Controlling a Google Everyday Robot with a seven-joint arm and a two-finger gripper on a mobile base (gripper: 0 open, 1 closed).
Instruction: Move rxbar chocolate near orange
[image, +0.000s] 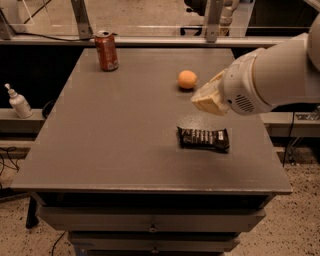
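The rxbar chocolate (203, 139) is a flat shiny black wrapper lying on the grey table (125, 125), right of centre and towards the front. The orange (187, 79) sits on the table behind it, about a hand's length away. My gripper (209, 97) shows only as a cream end piece on the big white arm (270, 80). It hangs above the table between the orange and the bar, to their right, and touches neither.
A red soda can (106, 50) stands at the table's back left. A white pump bottle (19, 101) stands on a lower ledge to the left. Metal posts and a rail run behind the table. Drawers sit under the front edge.
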